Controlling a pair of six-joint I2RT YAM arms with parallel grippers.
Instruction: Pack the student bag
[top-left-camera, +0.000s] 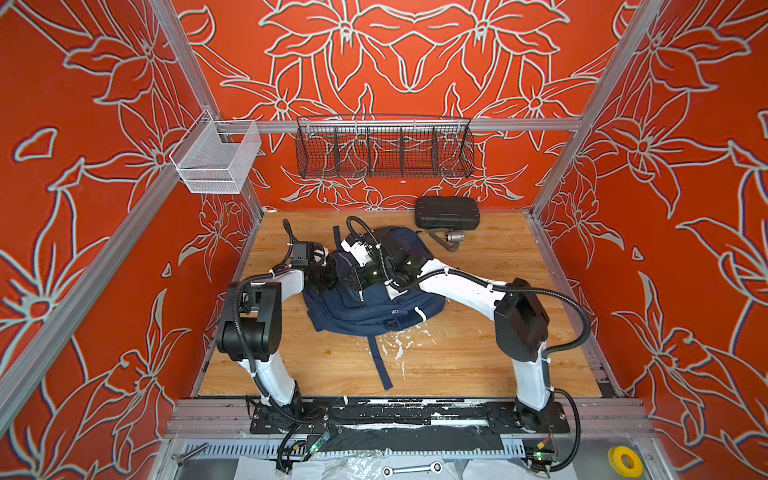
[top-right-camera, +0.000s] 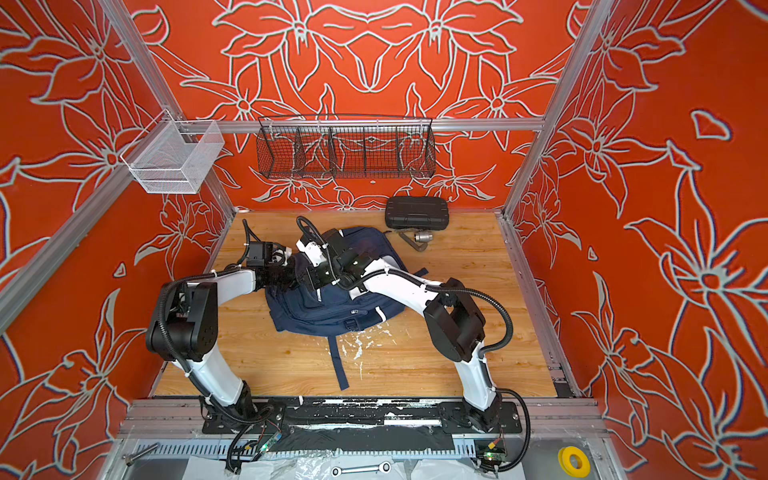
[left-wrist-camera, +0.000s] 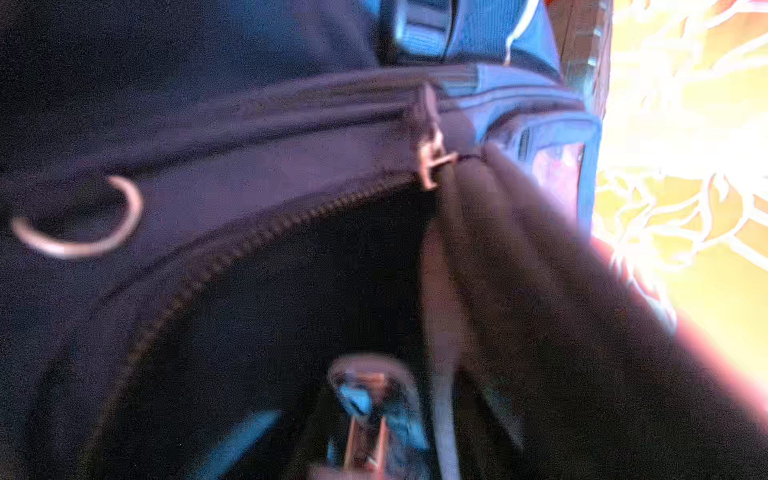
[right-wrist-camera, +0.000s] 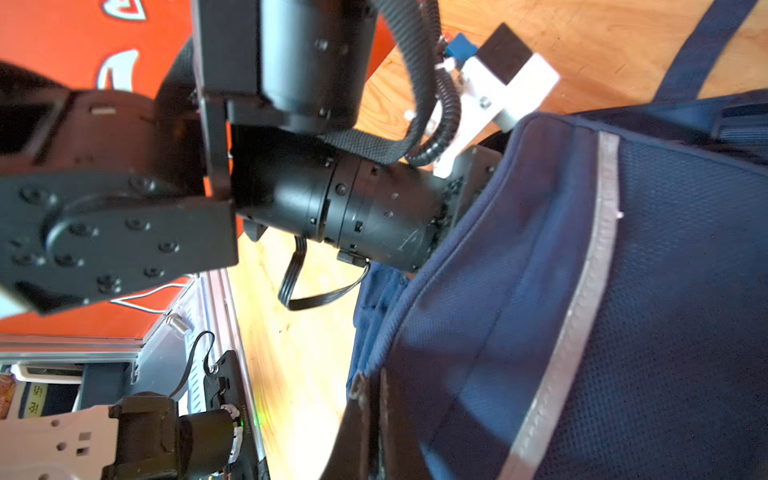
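The navy student bag (top-left-camera: 374, 307) (top-right-camera: 332, 307) lies in the middle of the wooden floor. Its main zipper (left-wrist-camera: 266, 237) is open onto a dark inside. My left arm's wrist (top-left-camera: 320, 276) (right-wrist-camera: 374, 216) reaches into the opening from the left, so the top views hide its fingers. In the left wrist view, my left gripper (left-wrist-camera: 372, 440) is a blur around a shiny rounded metal thing (left-wrist-camera: 370, 390); how its jaws stand does not show. My right gripper (right-wrist-camera: 370, 419) (top-left-camera: 358, 286) is shut on the bag's rim by the grey stripe (right-wrist-camera: 582, 311) and holds it raised.
A black hard case (top-left-camera: 446, 212) (top-right-camera: 417, 212) lies at the back wall, with a small metal piece (top-left-camera: 454, 237) beside it. A black wire basket (top-left-camera: 384, 149) and a white mesh basket (top-left-camera: 216, 162) hang on the rails. One bag strap (top-left-camera: 382, 365) trails toward the front, near white flecks (top-left-camera: 399, 340).
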